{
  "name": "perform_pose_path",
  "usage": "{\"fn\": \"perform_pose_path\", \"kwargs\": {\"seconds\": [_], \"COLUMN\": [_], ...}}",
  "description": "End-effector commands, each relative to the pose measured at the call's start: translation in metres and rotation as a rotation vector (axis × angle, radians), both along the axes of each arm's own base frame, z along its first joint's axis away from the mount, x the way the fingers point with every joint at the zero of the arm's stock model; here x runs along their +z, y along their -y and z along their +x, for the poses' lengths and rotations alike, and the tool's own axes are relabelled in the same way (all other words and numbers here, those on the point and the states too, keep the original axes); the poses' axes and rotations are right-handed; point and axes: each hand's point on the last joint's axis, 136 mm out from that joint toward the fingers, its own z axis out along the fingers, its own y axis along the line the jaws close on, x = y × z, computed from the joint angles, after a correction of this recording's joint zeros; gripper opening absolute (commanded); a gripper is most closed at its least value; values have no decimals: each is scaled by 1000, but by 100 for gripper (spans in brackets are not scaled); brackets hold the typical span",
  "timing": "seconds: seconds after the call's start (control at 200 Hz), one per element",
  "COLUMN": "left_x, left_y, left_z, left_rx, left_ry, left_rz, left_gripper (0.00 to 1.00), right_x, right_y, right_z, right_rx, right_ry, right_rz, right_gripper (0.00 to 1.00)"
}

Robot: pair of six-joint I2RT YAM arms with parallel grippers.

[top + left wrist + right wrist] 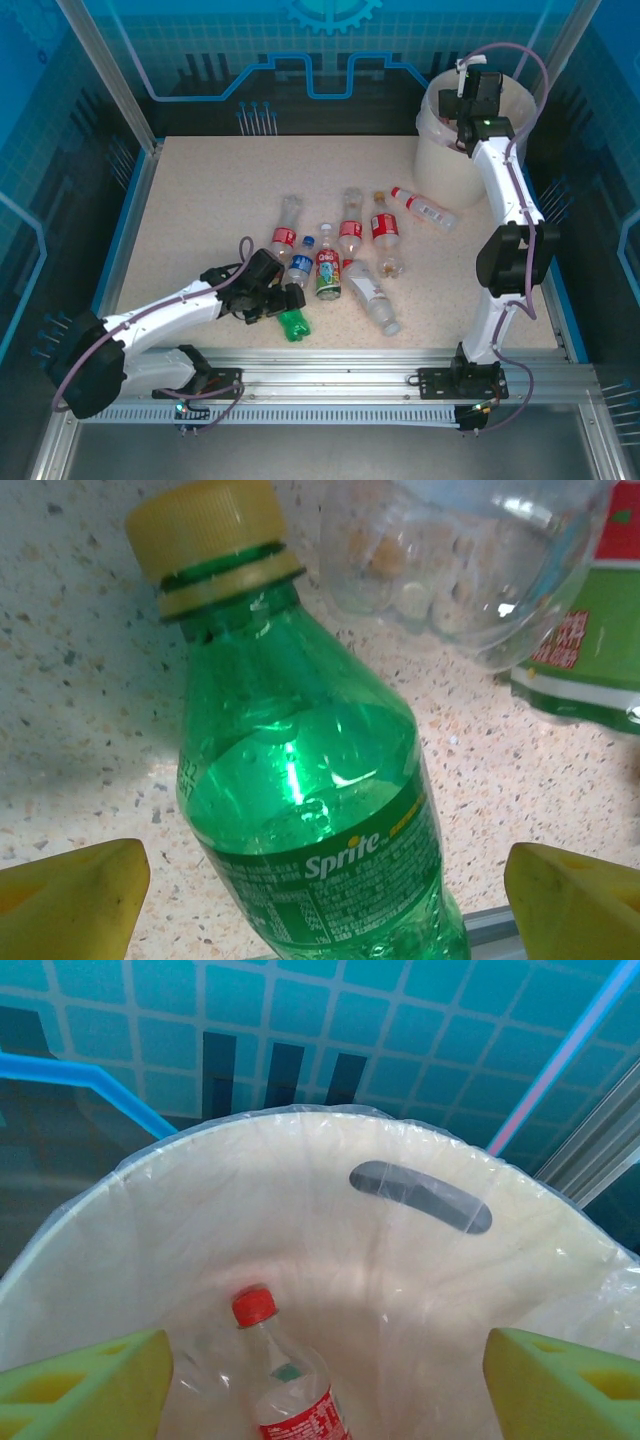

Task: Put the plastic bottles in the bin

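While my L pincer (322, 890) sits wide open either side of the green bottle (300, 780), R pincer (325, 1370) hangs open over the bin (300, 1190).
Neither grips anything; red-cap bottle (285, 1380) lies inside bin, other bottles (350, 235) lie clustered on table (200, 200), green one nearest me.

Bright, even overhead light; white glare streak on the green bottle (300, 810), soft shadow beside it.
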Motion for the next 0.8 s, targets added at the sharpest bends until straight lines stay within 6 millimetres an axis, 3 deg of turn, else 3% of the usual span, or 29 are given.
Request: {"fn": "perform_pose_path", "kwargs": {"seconds": [0.0,0.17,0.345,0.485,0.595,0.695,0.795], "left_x": [-15,-20,-29,-32,-30,-24,-13], "left_y": [-7,4,7,7,3,0,-2], "left_z": [-17,-20,-28,-30,-30,-27,-21], "left_rx": [21,32,42,44,42,32,17], "left_ry": [-60,-69,-96,-109,-106,-92,-58], "left_rz": [37,0,-4,9,34,61,77], "left_gripper": [93,94,94,86,73,61,58], "right_x": [13,36,42,37,36,33,28], "right_y": [4,-11,-31,-52,-71,-88,-106], "right_z": [-4,-24,-48,-72,-93,-112,-134], "right_rx": [8,60,126,201,266,330,397], "right_ry": [3,20,-7,-36,-50,-70,-106], "right_rz": [8,46,91,178,243,293,350], "right_gripper": [86,94,99,99,99,99,99]}}
